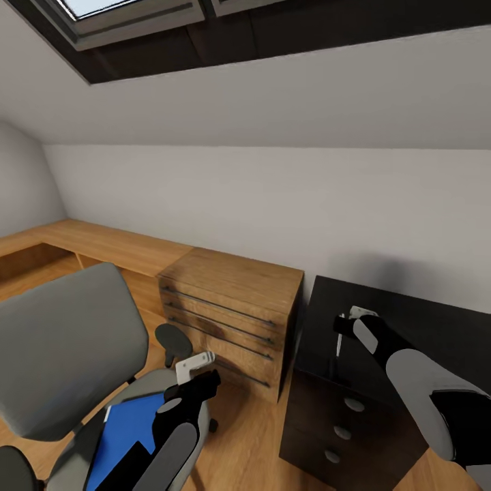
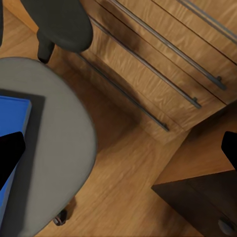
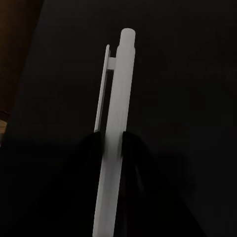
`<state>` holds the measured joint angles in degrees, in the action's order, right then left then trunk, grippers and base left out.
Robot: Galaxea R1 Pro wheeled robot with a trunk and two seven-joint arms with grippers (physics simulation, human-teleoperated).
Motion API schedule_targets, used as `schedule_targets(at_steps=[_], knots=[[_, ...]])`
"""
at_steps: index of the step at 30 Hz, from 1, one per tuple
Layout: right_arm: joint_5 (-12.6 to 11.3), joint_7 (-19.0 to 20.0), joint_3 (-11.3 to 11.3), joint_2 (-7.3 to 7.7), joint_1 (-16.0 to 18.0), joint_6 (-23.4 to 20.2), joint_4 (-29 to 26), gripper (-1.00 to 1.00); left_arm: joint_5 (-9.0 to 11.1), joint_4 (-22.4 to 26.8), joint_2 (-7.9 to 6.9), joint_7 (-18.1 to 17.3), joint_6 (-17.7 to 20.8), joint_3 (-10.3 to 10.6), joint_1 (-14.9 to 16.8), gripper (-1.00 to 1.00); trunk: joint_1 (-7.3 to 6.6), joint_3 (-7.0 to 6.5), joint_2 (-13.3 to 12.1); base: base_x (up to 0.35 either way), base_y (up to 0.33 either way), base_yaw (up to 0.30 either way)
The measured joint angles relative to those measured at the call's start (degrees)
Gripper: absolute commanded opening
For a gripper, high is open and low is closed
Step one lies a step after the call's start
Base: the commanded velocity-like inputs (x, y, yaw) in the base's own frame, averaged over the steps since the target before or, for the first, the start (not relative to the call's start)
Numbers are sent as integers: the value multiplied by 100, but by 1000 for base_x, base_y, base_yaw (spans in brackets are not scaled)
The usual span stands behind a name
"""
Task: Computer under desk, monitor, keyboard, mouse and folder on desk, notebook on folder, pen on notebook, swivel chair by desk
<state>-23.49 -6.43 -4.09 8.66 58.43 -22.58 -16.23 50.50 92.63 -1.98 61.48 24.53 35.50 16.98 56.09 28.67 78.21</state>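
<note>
Wood drawer unit [image 1: 232, 317] beside desk [image 1: 409, 327]

1. An attic bedroom used as a home office: a sloped pale wall [image 1: 273, 102] with a dark-framed skylight [image 1: 129, 13].
2. Light wood floor [image 1: 245, 436], a low wooden drawer unit [image 1: 232, 320].
3. A grey swivel chair [image 1: 65, 348] and a glossy black desk [image 1: 409, 320].

Light source: we see daylight at the skylight [image 1: 129, 10], bright and blown out.
Walls: evenly lit, with a soft grey shadow above the desk [image 1: 436, 320].
Right wrist view: we find it very dim, the white pen [image 3: 116, 138] alone bright.
Sharpness: mild blur throughout; we notice wide-angle stretching at head-view edges.
</note>
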Motion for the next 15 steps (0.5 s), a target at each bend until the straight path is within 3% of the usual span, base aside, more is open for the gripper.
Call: schedule_targets(at_steps=[10, 15], knots=[[0, 0, 0, 0, 0, -1, 0, -100, 0, -1, 0, 0, 0, -9, 0, 100, 220, 180, 401, 0, 0, 0], [0, 0, 0, 0, 0, 0, 0, -100, 6, -6, 0, 0, 0, -9, 1, 100, 220, 180, 403, 0, 0, 0]])
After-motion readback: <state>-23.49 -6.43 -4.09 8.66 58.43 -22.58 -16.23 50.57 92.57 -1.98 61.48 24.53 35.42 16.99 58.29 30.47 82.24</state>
